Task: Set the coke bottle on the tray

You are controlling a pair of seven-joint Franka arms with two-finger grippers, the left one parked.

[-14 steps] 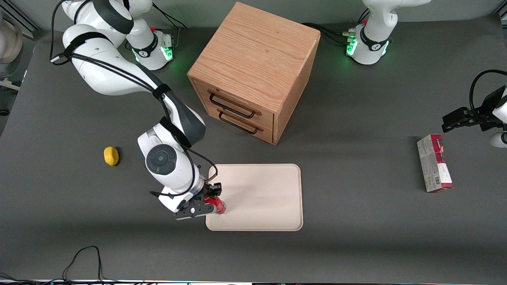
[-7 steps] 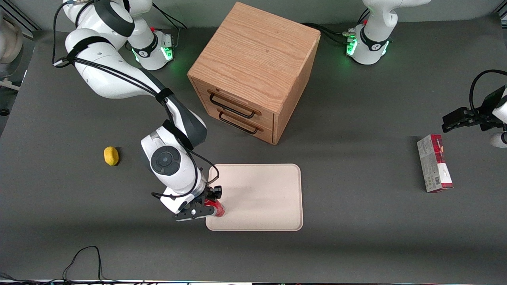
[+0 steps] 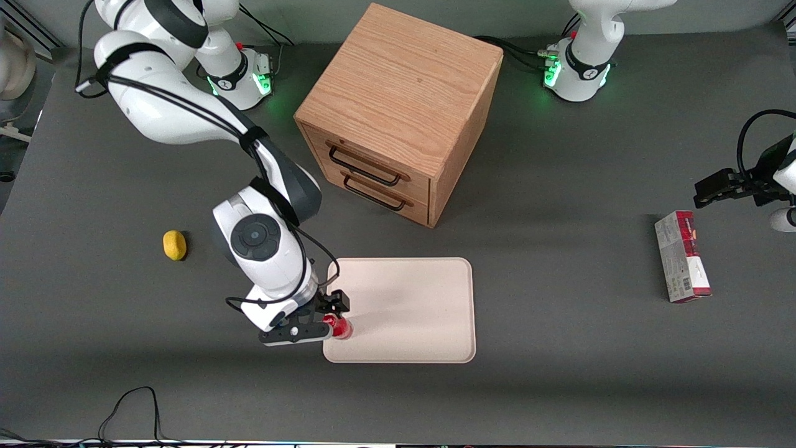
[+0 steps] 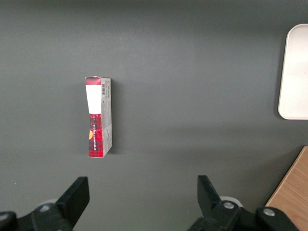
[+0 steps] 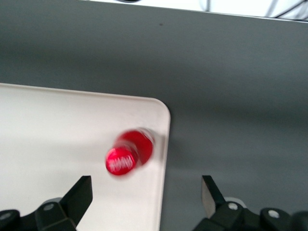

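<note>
The coke bottle (image 3: 341,327) stands upright on the cream-white tray (image 3: 416,311), close to the tray's corner nearest the front camera at the working arm's end. In the right wrist view I look down on the bottle's red cap (image 5: 121,161) and the tray (image 5: 53,134). My right gripper (image 3: 328,317) hovers above the bottle, open and empty. In the right wrist view the gripper (image 5: 146,193) has its fingers (image 5: 80,192) spread wide, and the bottle is clear of them.
A wooden drawer cabinet (image 3: 398,112) stands farther from the front camera than the tray. A yellow lump (image 3: 175,244) lies toward the working arm's end. A red-and-grey carton (image 3: 682,256) lies toward the parked arm's end and also shows in the left wrist view (image 4: 98,118).
My right gripper was shut on the coke bottle over the tray's corner. It has opened, let the bottle go and lifted slightly; the bottle now stands on the tray.
</note>
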